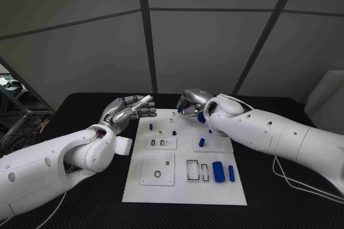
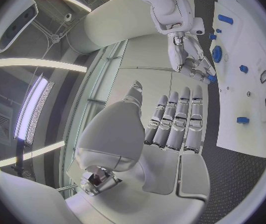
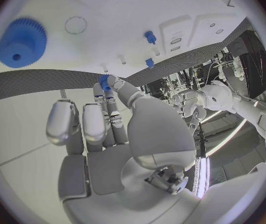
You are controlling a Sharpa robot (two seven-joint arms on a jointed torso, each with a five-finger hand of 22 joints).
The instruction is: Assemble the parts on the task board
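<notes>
The white task board [image 1: 183,189] lies in the middle of the black table. My right hand [image 1: 192,104] hangs over the board's far edge, and its thumb and a finger pinch a small blue part [image 3: 103,80]. Beside that hand a blue gear [image 3: 21,42] lies flat on the board. Small blue pegs [image 1: 152,125] [image 1: 174,132] [image 1: 202,142] stand upright in the board's middle. Two blue cylinders [image 1: 217,171] [image 1: 231,173] lie near its front right corner. My left hand [image 1: 132,110] is raised off the board's far left corner, fingers straight, holding nothing.
Rectangular and round recesses [image 1: 193,170] [image 1: 157,174] are cut into the board's front half. A thin cable [image 1: 287,182] runs over the table on the right under my right arm. Bare black table [image 1: 86,209] lies around the board.
</notes>
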